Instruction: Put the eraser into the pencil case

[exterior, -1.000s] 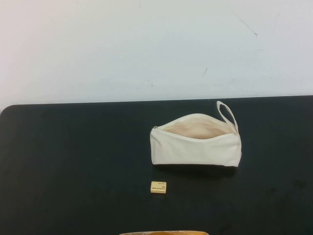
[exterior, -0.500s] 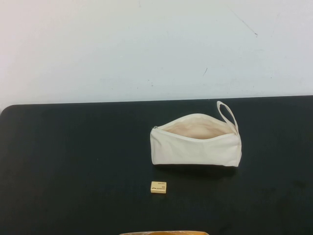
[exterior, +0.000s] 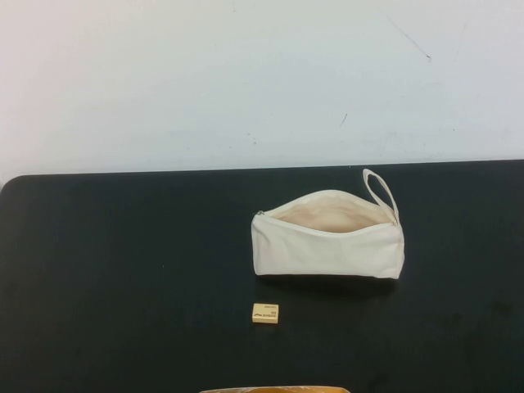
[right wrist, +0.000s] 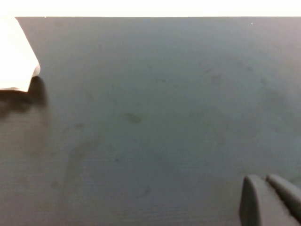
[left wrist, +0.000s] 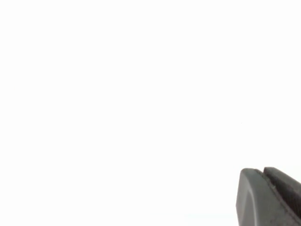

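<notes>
Eraser (exterior: 265, 313) not yet taken up; no claw near it.

Left claw (left wrist: 262, 172): pressed together on nothing, facing blank white, absent from the high view. Right claw (right wrist: 265, 179): likewise closed and empty, hanging over bare dark worktop (right wrist: 150, 117), with only a corner of the pencil case (right wrist: 16, 56) at the edge of its wrist view; also absent from the high view.

Outward from there, on the worktop (exterior: 123, 270): eraser lying flat, printed face up, nearer the robot than the pencil case (exterior: 327, 246) and below its left end in the high view, near it but clearly apart. Pencil case standing upright, zip open, beige lining showing through the mouth at the top, loop strap (exterior: 381, 192) at the right end.

Handling, as a judgement: probably very light, firm with slight give, rubbery enough to grip well, not fragile. Small and low, so little to catch; likely to skid or tip if nudged by one finger first. Best taken from above across the two shorter-spaced sides, centred on the block, fingers spread only slightly wider than it.

Pouch soft and likely to sag or shift if pushed; better to release over the open mouth than to press in.
</notes>
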Motion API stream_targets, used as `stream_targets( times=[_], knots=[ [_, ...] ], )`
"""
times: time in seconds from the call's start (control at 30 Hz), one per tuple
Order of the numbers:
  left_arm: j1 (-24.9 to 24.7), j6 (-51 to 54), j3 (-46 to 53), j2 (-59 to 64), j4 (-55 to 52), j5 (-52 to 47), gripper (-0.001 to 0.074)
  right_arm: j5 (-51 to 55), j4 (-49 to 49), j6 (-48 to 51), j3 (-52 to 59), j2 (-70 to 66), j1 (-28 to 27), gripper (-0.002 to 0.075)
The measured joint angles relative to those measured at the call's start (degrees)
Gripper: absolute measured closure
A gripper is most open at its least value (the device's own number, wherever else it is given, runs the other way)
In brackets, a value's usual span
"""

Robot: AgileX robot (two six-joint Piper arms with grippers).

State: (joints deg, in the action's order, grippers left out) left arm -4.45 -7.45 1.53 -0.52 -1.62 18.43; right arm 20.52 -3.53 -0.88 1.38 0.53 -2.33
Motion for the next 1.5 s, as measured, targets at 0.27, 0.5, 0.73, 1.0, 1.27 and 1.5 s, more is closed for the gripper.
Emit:
stream_targets(
  times=[0.27, 0.5, 0.73, 1.0, 1.27, 1.5],
  knots=[
    [0.0, -8.14, 0.0, 0.0, 1.27, 4.03, 0.0738, 0.0, 0.0, 0.0, 0.0, 0.0, 0.0, 0.0727],
    [0.0, -19.13, -7.94, 0.0, 1.62, -8.68, 0.0738, 0.0, 0.0, 0.0, 0.0, 0.0, 0.0, 0.0727],
    [0.0, -17.34, -26.93, 2.75, 0.89, -35.34, 0.0738, 0.0, 0.0, 0.0, 0.0, 0.0, 0.0, 0.0727],
    [0.0, -3.91, -39.71, 12.26, 7.91, -59.91, 0.0738, 0.0, 0.0, 0.0, 0.0, 0.0, 0.0, 0.0727],
    [0.0, -0.16, -36.99, 19.71, 18.89, -63.58, 0.0738, 0.0, 0.0, 0.0, 0.0, 0.0, 0.0, 0.0727],
    [0.0, 7.45, -41.83, 35.9, 25.27, -70.59, 0.0738, 0.0, 0.0, 0.0, 0.0, 0.0, 0.0, 0.0727]
  ],
)
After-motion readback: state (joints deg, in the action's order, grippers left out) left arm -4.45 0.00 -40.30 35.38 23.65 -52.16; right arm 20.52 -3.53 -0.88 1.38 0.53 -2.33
